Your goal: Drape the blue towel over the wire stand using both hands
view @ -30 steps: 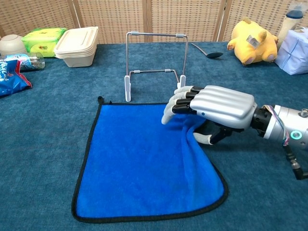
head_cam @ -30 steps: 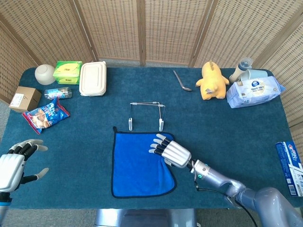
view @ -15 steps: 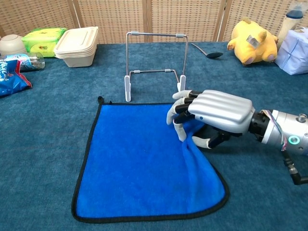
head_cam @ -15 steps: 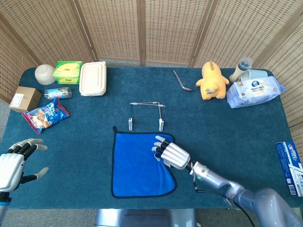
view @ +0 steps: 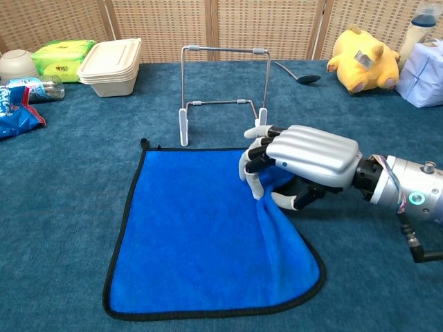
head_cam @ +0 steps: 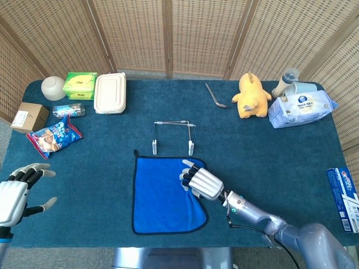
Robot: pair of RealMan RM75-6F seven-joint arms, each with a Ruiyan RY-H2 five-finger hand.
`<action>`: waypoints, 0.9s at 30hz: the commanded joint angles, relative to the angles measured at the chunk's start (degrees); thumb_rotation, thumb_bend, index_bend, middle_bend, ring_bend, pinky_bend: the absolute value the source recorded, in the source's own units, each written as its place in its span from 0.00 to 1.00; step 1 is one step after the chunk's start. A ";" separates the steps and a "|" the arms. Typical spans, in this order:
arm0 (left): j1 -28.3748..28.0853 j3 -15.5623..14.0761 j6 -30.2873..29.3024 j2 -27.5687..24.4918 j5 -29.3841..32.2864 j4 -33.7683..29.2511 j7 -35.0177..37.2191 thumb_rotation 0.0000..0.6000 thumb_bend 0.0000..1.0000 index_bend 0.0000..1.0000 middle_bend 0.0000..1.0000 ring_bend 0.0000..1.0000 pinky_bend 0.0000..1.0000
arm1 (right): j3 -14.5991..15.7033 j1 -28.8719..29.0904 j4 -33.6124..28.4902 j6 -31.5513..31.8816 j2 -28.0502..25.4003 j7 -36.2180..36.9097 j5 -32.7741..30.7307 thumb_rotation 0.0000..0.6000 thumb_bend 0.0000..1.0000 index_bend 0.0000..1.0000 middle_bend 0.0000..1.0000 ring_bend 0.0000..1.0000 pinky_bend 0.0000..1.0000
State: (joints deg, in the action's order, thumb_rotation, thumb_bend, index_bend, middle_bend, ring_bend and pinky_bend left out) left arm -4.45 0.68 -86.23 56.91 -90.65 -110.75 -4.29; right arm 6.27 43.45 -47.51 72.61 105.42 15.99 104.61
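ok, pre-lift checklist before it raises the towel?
1. Right robot hand grips towel at its far right corner: ok, cloth bunched in the fingers.
2. Left robot hand on towel: not ok, open and well off to the left.
3. Stand upright just beyond the towel: ok.
4. Path to stand free: ok, nothing between them.
5. Far left corner flat and reachable: ok.
6. Grip firm enough to lift: cannot tell.
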 commanded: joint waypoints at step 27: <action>-15.66 -2.14 11.64 14.84 -18.32 24.65 3.04 1.00 0.27 0.34 0.20 0.12 0.17 | -1.26 -1.71 -4.94 0.68 -2.44 -1.05 -2.32 1.00 0.45 0.72 0.39 0.30 0.12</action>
State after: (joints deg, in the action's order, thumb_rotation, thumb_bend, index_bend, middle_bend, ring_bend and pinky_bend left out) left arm -18.09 -0.81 -75.92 69.66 -107.11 -88.70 -2.92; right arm 5.05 41.79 -52.33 73.33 103.05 15.03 102.35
